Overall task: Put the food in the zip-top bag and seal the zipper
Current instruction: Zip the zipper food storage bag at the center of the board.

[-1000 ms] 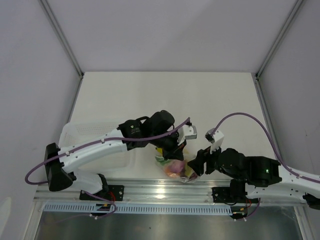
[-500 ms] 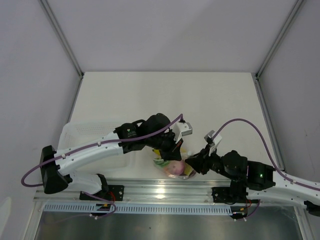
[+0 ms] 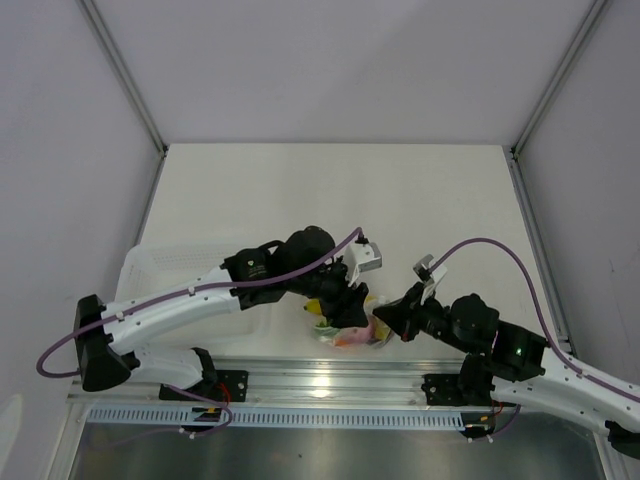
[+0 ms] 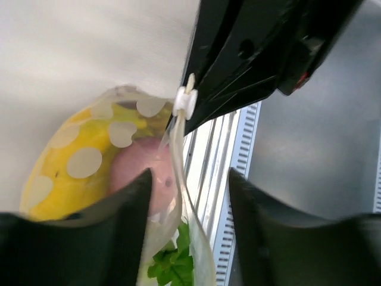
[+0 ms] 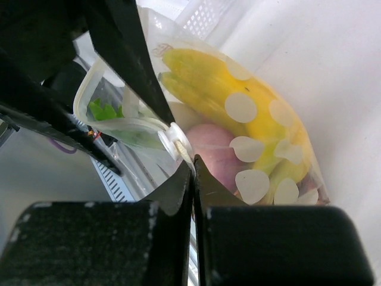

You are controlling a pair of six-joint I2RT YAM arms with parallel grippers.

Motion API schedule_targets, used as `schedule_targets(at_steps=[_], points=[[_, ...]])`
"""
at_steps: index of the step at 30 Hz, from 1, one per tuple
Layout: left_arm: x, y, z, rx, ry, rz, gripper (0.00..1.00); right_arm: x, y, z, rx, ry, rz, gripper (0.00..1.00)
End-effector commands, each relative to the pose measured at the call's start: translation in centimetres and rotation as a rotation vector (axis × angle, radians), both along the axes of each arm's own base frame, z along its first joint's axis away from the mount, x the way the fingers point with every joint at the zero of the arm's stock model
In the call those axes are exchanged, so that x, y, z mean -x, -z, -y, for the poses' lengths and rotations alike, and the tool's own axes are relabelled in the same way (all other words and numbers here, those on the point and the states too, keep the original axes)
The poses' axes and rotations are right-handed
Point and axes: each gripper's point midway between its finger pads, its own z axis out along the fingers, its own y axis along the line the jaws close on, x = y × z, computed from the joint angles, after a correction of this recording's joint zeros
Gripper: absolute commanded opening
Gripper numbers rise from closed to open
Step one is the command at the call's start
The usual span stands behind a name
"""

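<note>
The zip-top bag (image 3: 352, 334) lies at the near edge of the table (image 3: 420, 200), about midway across, between the two grippers. It is clear plastic printed with white dots, and the food is inside it: a yellow banana (image 5: 214, 83), a pinkish-red round fruit (image 5: 215, 150) and green leaves (image 5: 105, 111) press against the film. The zipper (image 5: 122, 124) runs as a pale strip along the mouth, with a small white slider (image 5: 176, 140) on it.

The right gripper (image 5: 193, 171) comes in from the right. Its fingers are clenched together, nipping the zipper just beside the slider.

The left gripper (image 4: 189, 180) reaches over the bag from the left. Its fingers (image 4: 89, 232) stand apart, released, with the mouth edge of the bag and the slider between them; neither pad visibly presses on the plastic.

The two grippers are very near each other at the bag's mouth. A shallow white tray (image 3: 150, 266) sits to the left under the left arm, and a metal rail (image 3: 330, 384) runs along the near side of the table, just beside the bag.
</note>
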Motion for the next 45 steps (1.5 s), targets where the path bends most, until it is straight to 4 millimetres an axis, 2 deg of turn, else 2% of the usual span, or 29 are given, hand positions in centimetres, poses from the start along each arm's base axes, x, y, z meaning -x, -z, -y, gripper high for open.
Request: schedule_targets(at_steps=[1, 2, 3, 7, 11, 15, 22, 29, 31, 36, 39, 42, 45], points=[[-0.9, -4.1, 0.3, 0.154, 0.011, 0.115, 0.6, 0.2, -1.1, -0.2, -0.052, -0.018, -0.004, 0.0], [-1.2, -4.6, 0.4, 0.174, 0.004, 0.132, 0.7, 0.2, -1.2, -0.2, -0.057, -0.018, -0.002, 0.0], [-1.6, -5.6, 0.6, 0.215, -0.003, 0.157, 0.71, 0.1, -1.1, -0.1, -0.057, -0.013, -0.003, 0.0], [-3.1, -6.9, 1.5, 0.268, -0.026, 0.179, 0.74, 0.2, -1.3, -0.2, -0.069, -0.024, -0.015, 0.0], [-3.2, -7.3, 2.7, 0.308, 0.005, 0.187, 0.73, 0.3, -1.5, -0.4, -0.089, -0.034, -0.034, 0.0], [-3.3, -7.1, 3.2, 0.336, 0.02, 0.197, 0.73, 0.5, -1.4, -0.4, -0.095, -0.039, -0.044, 0.0], [-3.1, -6.2, 3.9, 0.318, 0.057, 0.179, 0.61, 0.3, -1.8, -0.5, -0.11, -0.041, -0.04, 0.0], [-3.0, -4.5, 4.2, 0.286, 0.107, 0.106, 0.6, 0.6, -1.8, -0.5, -0.112, -0.065, -0.039, 0.0], [-2.9, -4.4, 4.2, 0.288, 0.122, 0.089, 0.53, 0.6, -1.8, -0.5, -0.111, -0.063, -0.04, 0.0], [-2.7, -4.0, 4.1, 0.288, 0.136, 0.057, 0.45, 0.5, -1.8, -0.3, -0.11, -0.06, -0.042, 0.0], [-2.4, -3.4, 3.9, 0.278, 0.149, 0.034, 0.35, 0.5, -1.7, -0.3, -0.109, -0.061, -0.043, 0.0], [-2.3, -3.1, 3.7, 0.276, 0.15, 0.017, 0.2, 0.4, -1.6, -0.2, -0.107, -0.059, -0.046, 0.0], [-2.1, -3.1, 3.5, 0.283, 0.158, 0.004, 0.13, 0.3, -1.5, -0.1, -0.104, -0.059, -0.05, 0.0]])
